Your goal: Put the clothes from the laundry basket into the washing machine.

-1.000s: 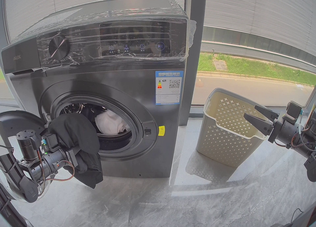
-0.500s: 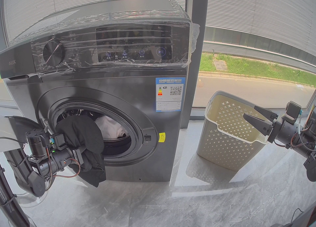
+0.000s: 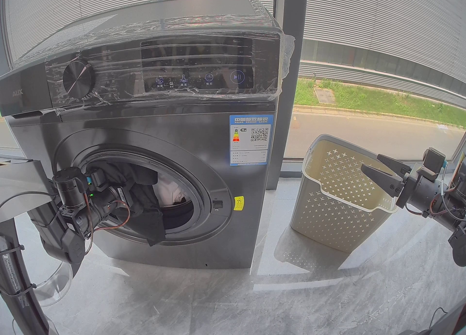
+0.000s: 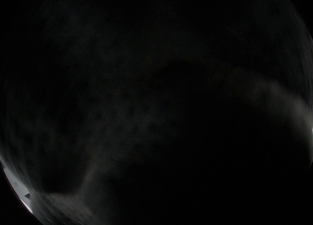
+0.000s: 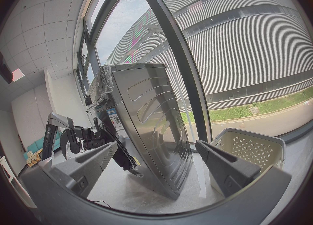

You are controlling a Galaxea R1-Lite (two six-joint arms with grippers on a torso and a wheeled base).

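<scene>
Grey marble floor [image 3: 291,292] carries your dark grey front-loading washing machine [image 3: 194,107], port open. Your left gripper [image 3: 119,197] is in the port with the black cloth garment [image 3: 145,217]. A tail hangs over the lower lip, so on release it could slide out. Cloth hides those fingers and darkens the wrist camera: you cannot tell their state. Your right gripper [image 3: 371,163], fingers spread, hovers by the cream star-punched plastic laundry basket [image 3: 335,205].

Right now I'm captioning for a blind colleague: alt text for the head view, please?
The left arm is at the open washing machine, where a black garment hangs over the drum rim and a white garment lies inside. Further right, the right gripper, fingers open, hovers by the cream laundry basket.
</scene>
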